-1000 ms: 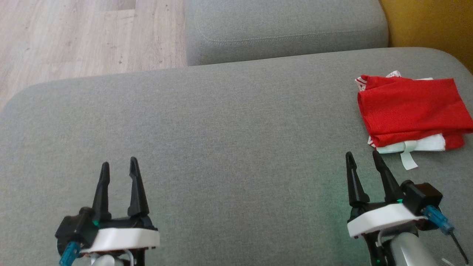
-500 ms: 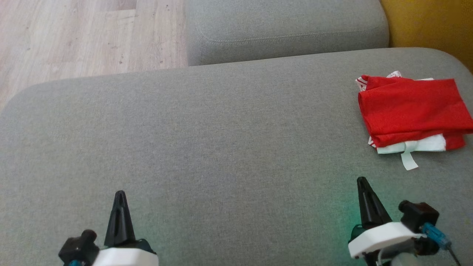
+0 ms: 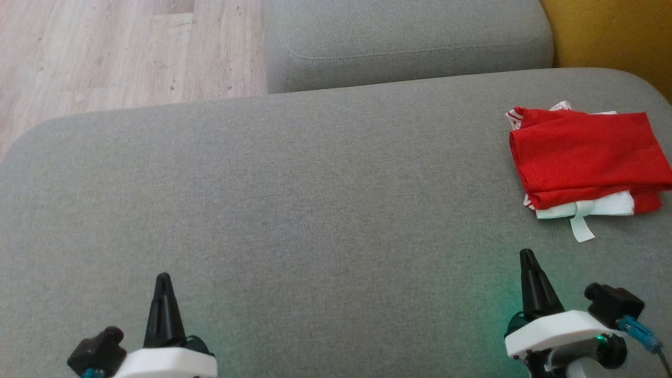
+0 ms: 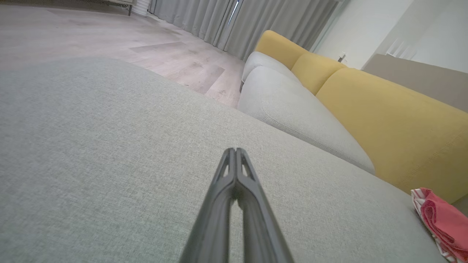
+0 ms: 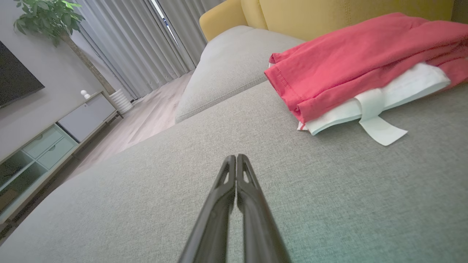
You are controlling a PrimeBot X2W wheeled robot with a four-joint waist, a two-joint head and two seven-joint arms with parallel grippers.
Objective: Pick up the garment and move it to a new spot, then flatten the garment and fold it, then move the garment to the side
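Grey sofa cushion (image 3: 315, 210) is stretching wide across the head view, folks, with a second grey cushion (image 3: 409, 42) sitting just beyond its far edge and pale wood floor (image 3: 105, 52) showing at the far left. A yellow backrest (image 3: 609, 31) is peeking in at the top right corner. And the garment (image 3: 588, 157) is lying red and folded into a rough rectangle, resting at the far right of the big cushion and running off the right edge of the head view. A white layer is poking out from under its near edge, and a white strip (image 3: 580, 228) is trailing from it onto the grey fabric toward the robot.

Down at the lower left, the left gripper (image 3: 163, 277) is pointing up the view with its two dark fingers pressing tight together into one spike, empty, and it is sitting well apart from the garment. The left wrist view is confirming it: tips meeting, grey cushion ahead, red cloth far off at the right edge.

At the lower right, the right gripper (image 3: 526, 253) is doing the same, fingers squeezing closed on nothing, tip aiming up near that white strip but not touching it. From the right wrist view the garment is looming ahead and to the right, while grey curtains (image 5: 146, 47), a leafy plant (image 5: 47, 18) and a low cabinet (image 5: 55, 138) are lining the room behind.
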